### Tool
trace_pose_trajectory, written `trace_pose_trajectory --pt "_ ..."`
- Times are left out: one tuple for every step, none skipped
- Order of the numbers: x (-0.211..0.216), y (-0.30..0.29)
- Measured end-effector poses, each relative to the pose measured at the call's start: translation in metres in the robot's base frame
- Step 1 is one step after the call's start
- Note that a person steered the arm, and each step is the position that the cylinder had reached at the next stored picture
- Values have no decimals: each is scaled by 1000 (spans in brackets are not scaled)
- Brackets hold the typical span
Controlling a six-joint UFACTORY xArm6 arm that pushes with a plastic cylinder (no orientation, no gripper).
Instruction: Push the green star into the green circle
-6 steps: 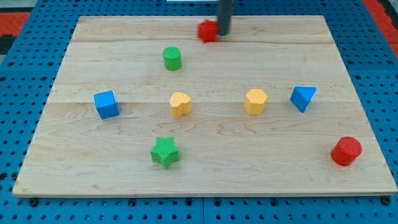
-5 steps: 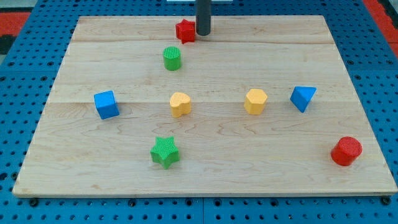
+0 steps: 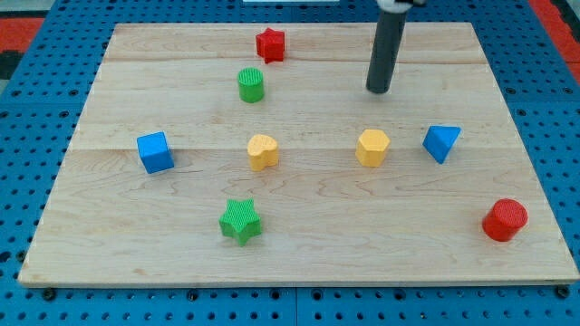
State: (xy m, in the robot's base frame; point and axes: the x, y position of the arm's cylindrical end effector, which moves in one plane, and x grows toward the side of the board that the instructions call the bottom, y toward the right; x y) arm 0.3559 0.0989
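The green star [image 3: 240, 221] lies near the view's bottom, left of centre, on the wooden board [image 3: 299, 258]. The green circle [image 3: 251, 84], a short cylinder, stands well above it toward the view's top. My tip [image 3: 378, 90] rests on the board in the upper right part, far from both green blocks, above the yellow hexagon [image 3: 372, 147]. It touches no block.
A red star [image 3: 270, 43] sits near the top edge, just above the green circle. A yellow heart [image 3: 263, 151] lies between the two green blocks. A blue cube [image 3: 155, 152] is at the left, a blue triangle [image 3: 441, 142] and a red cylinder [image 3: 505, 220] at the right.
The rod pushed the red star leftward along the top edge, then left it and moved right and down to the upper right part. The green blocks have not moved.
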Motion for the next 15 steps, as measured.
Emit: trace_pose_trajectory --pt "11 -83" --pt "38 -127" --pt "50 -176" --pt "50 -198" --pt "73 -207" --pt "115 -236" --pt "157 -254" --pt "238 -239" --pt "262 -215" --pt "252 -140" --pt "248 -101" --pt "220 -154" --pt "186 -203" --pt "142 -233" --pt "119 -235"
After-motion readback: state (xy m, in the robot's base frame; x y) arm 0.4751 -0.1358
